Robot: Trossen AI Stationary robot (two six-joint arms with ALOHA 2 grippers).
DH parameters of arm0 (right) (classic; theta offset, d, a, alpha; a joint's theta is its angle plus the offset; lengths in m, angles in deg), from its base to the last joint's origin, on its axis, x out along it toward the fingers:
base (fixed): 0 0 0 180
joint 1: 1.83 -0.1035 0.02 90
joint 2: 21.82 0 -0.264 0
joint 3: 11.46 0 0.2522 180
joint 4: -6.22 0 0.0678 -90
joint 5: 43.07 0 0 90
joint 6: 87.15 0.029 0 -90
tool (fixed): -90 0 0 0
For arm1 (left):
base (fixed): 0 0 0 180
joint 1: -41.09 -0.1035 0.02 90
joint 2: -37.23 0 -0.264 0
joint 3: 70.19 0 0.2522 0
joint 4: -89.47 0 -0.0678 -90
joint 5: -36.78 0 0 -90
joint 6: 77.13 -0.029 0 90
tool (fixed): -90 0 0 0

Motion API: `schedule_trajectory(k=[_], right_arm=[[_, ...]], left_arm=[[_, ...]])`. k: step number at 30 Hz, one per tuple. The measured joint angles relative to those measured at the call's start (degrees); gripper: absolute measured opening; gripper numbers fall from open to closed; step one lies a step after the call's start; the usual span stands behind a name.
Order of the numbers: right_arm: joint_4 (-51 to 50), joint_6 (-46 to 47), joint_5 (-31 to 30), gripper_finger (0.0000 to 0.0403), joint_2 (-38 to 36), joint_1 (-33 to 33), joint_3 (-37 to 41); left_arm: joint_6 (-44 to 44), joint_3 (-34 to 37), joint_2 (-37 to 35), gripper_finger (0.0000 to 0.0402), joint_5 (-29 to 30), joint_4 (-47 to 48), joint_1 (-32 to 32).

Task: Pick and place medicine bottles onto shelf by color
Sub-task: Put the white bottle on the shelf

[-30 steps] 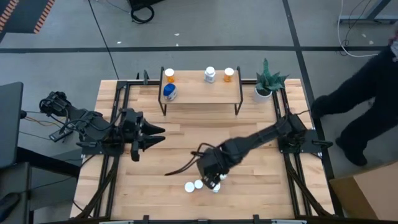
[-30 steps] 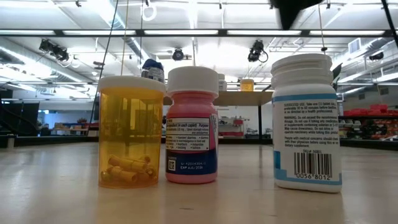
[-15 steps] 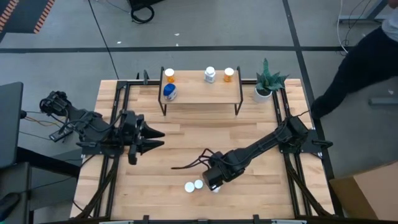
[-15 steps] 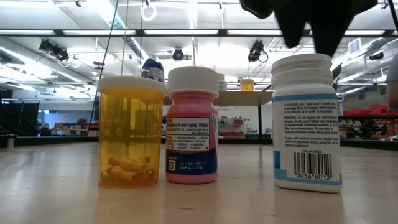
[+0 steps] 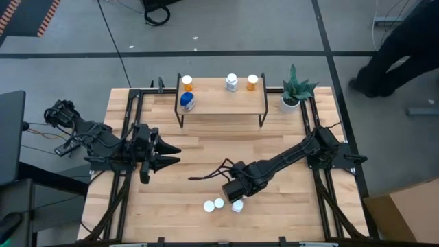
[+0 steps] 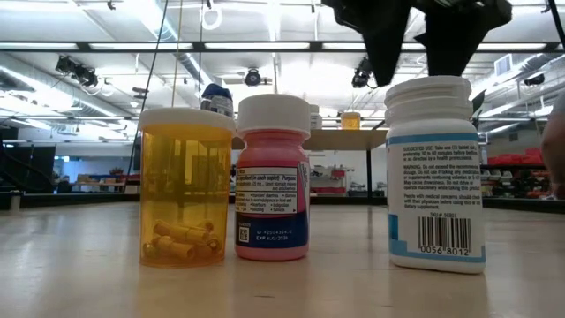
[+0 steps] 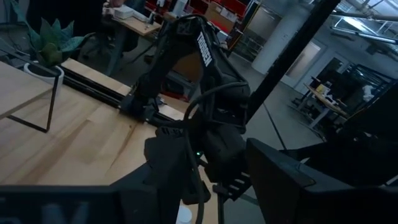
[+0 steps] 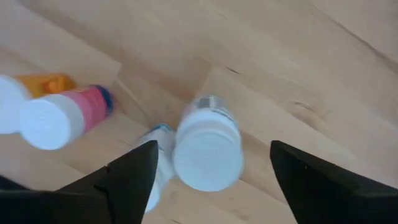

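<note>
pink bottle (image 8: 68, 115) crowding white bottle (image 8: 207, 148), far side seemingly clear

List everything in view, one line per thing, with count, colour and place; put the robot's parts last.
Table: one, light wood, centre.
Shelf: one, light wood on black legs, table's far edge.
Bottles on shelf: four; two orange, one white, one blue-capped standing upright.
Bottles on table: four, white-capped, near front edge; orange, pink and white bodies.
Plant: one, green, white pot, right of shelf.
Person: one, dark clothes, floor beyond table's right side.
Left gripper: black, left side, waiting.
Right gripper: black, open above the white bottle.
</note>
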State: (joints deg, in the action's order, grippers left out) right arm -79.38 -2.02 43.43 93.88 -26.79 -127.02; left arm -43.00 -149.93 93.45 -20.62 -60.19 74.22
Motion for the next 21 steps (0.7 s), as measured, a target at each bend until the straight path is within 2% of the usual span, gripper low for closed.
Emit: schedule_trajectory(k=[7,12,21], right_arm=[[1.3,-0.6,0.0,0.0331,0.0,0.1,1.7],[6.3,0.6,5.1,0.0330,0.0,0.1,6.1],[8.5,1.9,5.8,0.0330,0.0,0.0,6.6]], left_arm=[[0.0,0.0,0.0,0.0179,0.0,0.0,0.0],[-0.2,0.0,0.0,0.0175,0.0,0.0,0.0],[-0.2,0.0,0.0,0.0180,0.1,0.3,0.0]])
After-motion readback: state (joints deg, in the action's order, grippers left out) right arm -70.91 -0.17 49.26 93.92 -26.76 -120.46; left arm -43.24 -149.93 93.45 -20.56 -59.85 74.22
